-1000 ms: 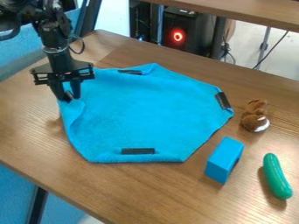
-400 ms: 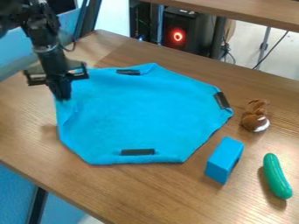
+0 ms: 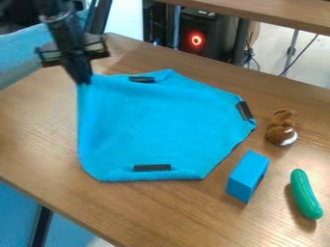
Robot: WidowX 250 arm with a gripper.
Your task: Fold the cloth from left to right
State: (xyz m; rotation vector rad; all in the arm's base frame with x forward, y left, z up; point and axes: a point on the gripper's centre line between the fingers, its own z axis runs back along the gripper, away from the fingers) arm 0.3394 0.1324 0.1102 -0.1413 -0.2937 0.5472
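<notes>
The blue cloth (image 3: 161, 128) is spread out in the middle of the desk (image 3: 174, 212), and the gripper (image 3: 83, 82) is at its left side, near the desk's left edge. The fingers look squeezed together, pinching the cloth, and that side seems to be pulled up a bit off the desk. The fold is not made yet, so I think that side should go up and over to the right. The cloth could slip out if the fingers only have a tiny bit of it. If the arm pulls too low, the whole cloth might slide along and bump the blue block (image 3: 247, 176) or the brown soft toy (image 3: 281, 128), which sit just past its right side. The fold could also come out crooked, because the pinch is near the back of that side and the front part might lag behind. The green cucumber (image 3: 305, 194) is farther off, so it looks safe. I can't see how much cloth is between the fingers, or what is under it. I can't tell if the black strips (image 3: 152, 168) are stuck on. The top of the arm (image 3: 61, 24) is cut off
</notes>
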